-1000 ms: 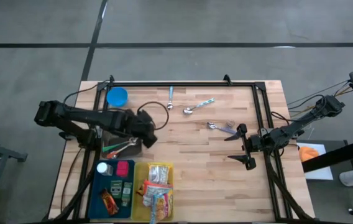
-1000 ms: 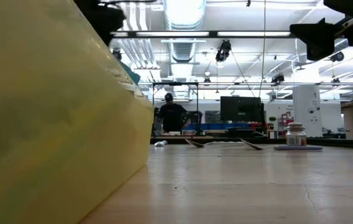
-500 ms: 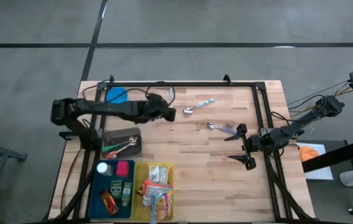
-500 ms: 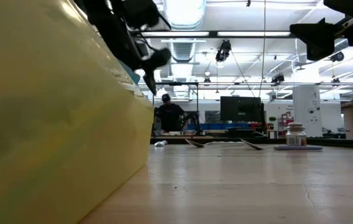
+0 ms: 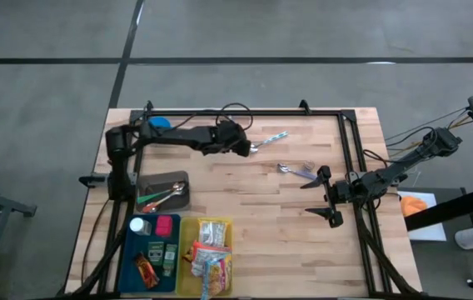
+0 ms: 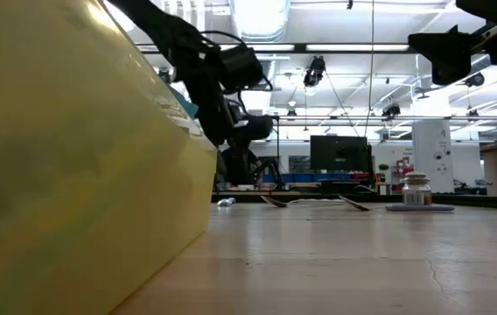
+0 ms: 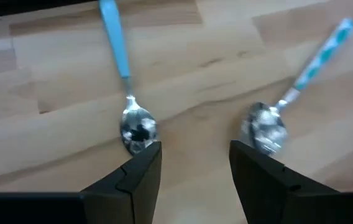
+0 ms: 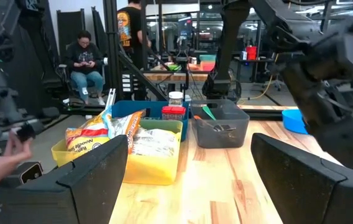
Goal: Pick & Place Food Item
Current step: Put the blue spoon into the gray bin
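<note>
From my console I see a pale, wood-grained surface framed by black rails, with both arms and each gripper, left and right, dark. Toward 12 o'clock lie a spoon with a plain light-blue handle and one with a blue-and-white patterned handle, both with shiny silver bowls, and a bright blue round thing sits at about 10 o'clock. Around 7 o'clock I make out a dark grey tray holding green and red utensils, a deep blue bin and a yellow bin with orange and yellow packets.
</note>
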Robot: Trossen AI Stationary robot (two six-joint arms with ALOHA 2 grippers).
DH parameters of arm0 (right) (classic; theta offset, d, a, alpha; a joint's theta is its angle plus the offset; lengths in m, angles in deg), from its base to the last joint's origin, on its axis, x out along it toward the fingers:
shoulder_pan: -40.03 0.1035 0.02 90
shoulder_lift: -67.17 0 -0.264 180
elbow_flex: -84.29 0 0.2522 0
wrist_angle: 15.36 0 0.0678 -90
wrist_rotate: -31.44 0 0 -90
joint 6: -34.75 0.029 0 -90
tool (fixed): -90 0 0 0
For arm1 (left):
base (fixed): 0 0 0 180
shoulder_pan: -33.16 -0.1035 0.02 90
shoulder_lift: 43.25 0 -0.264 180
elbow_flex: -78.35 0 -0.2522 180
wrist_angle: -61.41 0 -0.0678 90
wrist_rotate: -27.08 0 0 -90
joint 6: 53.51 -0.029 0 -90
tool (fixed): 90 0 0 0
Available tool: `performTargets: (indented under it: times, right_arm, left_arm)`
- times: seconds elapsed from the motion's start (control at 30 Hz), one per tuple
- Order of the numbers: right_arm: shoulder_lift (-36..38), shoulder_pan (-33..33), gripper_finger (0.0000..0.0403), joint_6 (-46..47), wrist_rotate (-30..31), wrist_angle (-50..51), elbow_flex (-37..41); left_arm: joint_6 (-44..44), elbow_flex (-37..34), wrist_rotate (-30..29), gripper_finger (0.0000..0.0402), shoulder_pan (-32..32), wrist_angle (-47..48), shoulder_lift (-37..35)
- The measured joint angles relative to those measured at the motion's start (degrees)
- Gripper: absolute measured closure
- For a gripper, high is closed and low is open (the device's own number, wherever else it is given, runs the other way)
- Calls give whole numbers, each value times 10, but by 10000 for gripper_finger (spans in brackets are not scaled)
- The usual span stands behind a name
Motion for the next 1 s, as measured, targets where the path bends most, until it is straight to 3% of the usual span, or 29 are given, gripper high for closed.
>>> performTargets:
  times: [0.4, 1.0]
  right_arm:
    - [0, 0, 64, 0, 0, 0, 0]
    - [0, 0, 64, 0, 0, 0, 0]
  left_arm:
    - [-1, 2, 60, 213, -40, -3, 54]
    - [-42, 2, 32, 213, -51, -39, 61]
